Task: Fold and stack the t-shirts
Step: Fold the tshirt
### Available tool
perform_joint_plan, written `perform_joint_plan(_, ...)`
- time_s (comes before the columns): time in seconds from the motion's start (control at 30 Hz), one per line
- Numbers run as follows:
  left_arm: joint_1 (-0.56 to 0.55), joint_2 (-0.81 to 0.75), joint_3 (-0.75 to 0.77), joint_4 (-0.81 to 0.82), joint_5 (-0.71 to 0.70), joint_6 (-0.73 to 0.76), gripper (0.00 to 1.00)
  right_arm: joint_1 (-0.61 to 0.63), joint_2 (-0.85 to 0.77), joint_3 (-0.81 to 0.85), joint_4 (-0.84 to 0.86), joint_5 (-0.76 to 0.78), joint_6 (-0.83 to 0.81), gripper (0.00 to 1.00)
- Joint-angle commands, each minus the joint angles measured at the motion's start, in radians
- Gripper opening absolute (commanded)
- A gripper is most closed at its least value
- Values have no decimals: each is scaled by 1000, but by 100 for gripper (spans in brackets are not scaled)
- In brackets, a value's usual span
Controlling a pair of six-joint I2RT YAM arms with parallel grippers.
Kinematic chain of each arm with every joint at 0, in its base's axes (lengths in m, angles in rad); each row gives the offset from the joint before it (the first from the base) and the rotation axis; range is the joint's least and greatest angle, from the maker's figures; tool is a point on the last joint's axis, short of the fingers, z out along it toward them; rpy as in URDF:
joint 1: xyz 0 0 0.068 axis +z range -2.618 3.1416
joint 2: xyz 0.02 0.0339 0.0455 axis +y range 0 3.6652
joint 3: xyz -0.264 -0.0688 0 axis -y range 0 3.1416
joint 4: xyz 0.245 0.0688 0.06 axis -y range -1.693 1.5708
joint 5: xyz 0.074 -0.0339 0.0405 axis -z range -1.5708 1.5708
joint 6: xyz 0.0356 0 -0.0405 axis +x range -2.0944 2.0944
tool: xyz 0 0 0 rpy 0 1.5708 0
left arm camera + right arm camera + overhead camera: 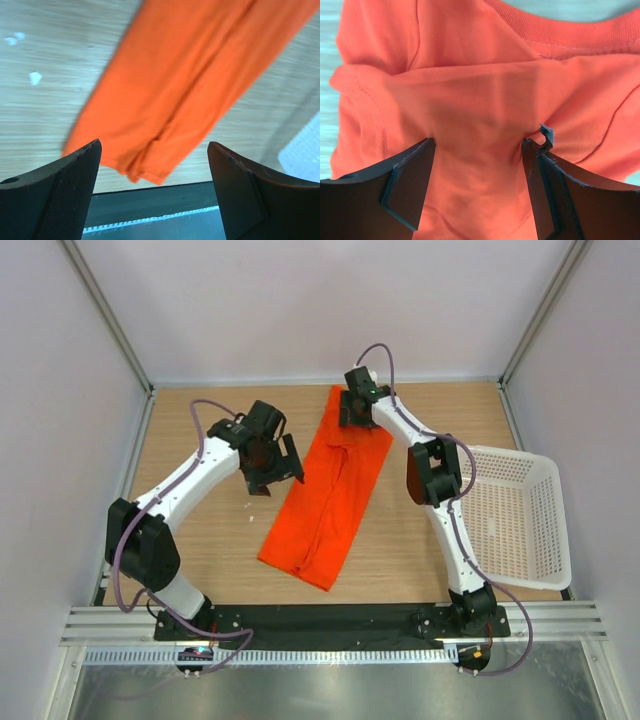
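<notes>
2 white arms [185, 478], black joints [435, 475], black textured jaws, looping purple cables [376, 345].

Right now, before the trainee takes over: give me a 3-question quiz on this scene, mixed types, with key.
1. True or false: the t-shirt lies inside the white basket.
2. The jaws of the left gripper: open or shut?
3. Which gripper is at the collar end of the t-shirt? A) left gripper B) right gripper C) neither

Key: 1 false, it lies on the table beside the basket; 2 open; 3 B.
</notes>
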Motion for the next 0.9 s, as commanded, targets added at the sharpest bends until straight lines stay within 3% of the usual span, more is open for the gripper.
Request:
perform_joint_plan(0.0,61,-33,-69,-39,23,42,88,34,67,80,82,-78,-28,76)
perform_joint_plan(0.27,75,-47,-204,4,85,47,88,51,135,298,207,-198,0,77)
perform_joint_plan(0.4,81,-61,-279,36,112,38,88,43,-35,334,89,-199,80,82)
perform_joint_plan(0.47,90,-78,-334,73,125,18,87,42,-135,262,-18,-201,94,82)
perform_joint_plan(0.6,118,-98,-408,120,188,7,86,43,-412,-67,-88,-343,146,83)
perform_joint_plan(0.63,119,-101,-414,122,196,11,84,43,-537,-238,-88,-377,161,82)
perform_joint_plan(0.7,119,-116,-435,121,199,30,78,52,-670,-426,-50,-469,193,82)
perform_joint_plan(0.73,121,-122,-440,114,187,33,76,65,-790,-608,-30,-498,221,82)
perform_joint_plan(0.87,128,-147,-480,121,211,47,76,135,-1080,-1008,77,-586,317,79)
